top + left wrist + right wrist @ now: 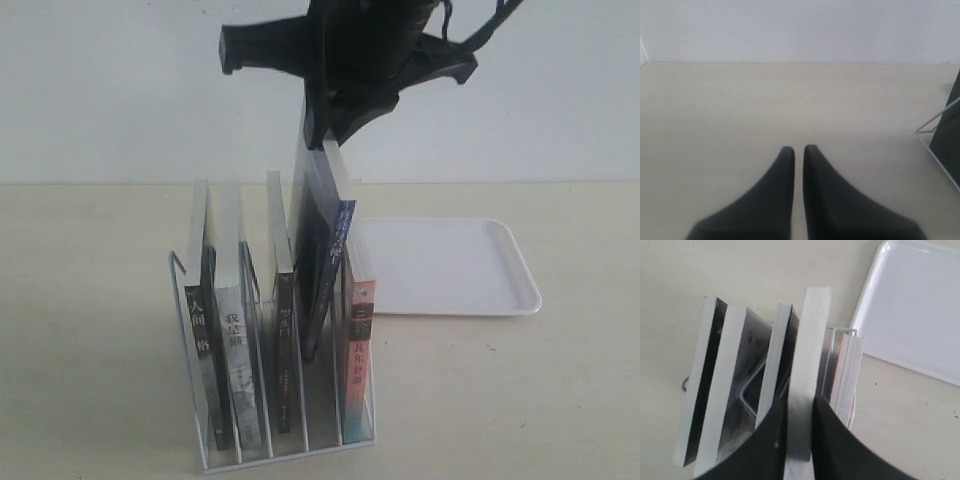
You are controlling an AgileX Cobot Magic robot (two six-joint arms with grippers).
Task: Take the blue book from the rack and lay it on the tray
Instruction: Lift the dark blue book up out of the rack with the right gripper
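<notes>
The blue book (328, 250) stands raised and tilted in the white wire rack (190, 330), its top well above the other books. My right gripper (322, 135) is shut on its top edge from above. In the right wrist view the black fingers (772, 440) squeeze the book's white page edge (810, 355). The white tray (450, 265) lies flat on the table just right of the rack, also seen as the tray (915, 305) in the right wrist view. My left gripper (798, 150) hovers over bare table with its jaws nearly touching and nothing between them.
Other books stay in the rack: two grey-spined ones (225, 330) at the left, a dark brown-spined one (283, 340) in the middle and a pink-and-teal-spined one (357, 350) at the right. A corner of the wire rack (940, 125) shows in the left wrist view.
</notes>
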